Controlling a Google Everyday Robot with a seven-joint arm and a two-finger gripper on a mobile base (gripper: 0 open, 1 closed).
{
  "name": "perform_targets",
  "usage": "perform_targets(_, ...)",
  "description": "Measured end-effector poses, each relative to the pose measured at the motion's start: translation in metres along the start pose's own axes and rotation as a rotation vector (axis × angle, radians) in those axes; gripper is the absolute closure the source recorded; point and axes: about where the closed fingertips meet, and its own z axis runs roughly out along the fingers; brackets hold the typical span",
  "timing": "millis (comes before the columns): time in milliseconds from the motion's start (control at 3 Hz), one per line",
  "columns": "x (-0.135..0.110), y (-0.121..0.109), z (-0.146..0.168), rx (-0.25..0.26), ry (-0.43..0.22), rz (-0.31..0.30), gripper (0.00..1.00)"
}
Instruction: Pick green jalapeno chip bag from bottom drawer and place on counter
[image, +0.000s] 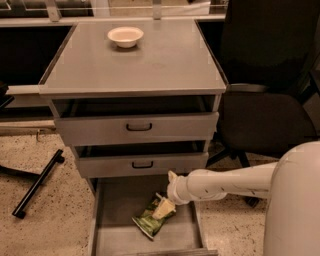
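The gripper (164, 208) sits low inside the open bottom drawer (115, 200), right at the upper right end of the green jalapeno chip bag (148, 222). The bag lies flat and slantwise on the drawer's grey floor, a little right of centre. The step in hand looks like taking hold of the bag. To do it well, the grip should catch a good fold of the crinkly foil rather than only its edge, since a thin pinch on a light bag may slip as it rises. The lift should then come forward, out from under the front of the middle drawer (142, 164), which stands slightly pulled out above, before going up to the counter (150, 65). There it is best set down on bare top, well apart from the cream bowl (125, 36) near the back. The gripper is open and has not clamped on the bag; its pale tip covers that corner of the bag and blends with the lettering. The back of the bottom drawer is hidden beneath the middle drawer, its front edge is cut off at the bottom of the view, and the white arm (225, 182) and robot body block the lower right.
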Motion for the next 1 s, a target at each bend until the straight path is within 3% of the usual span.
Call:
perform_targets(667, 0.003, 0.003, 0.008, -0.006, -0.039, -0.005, 0.0)
perform_targets(1000, 0.01, -0.013, 0.052, 0.036, -0.099, -0.022, 0.0)
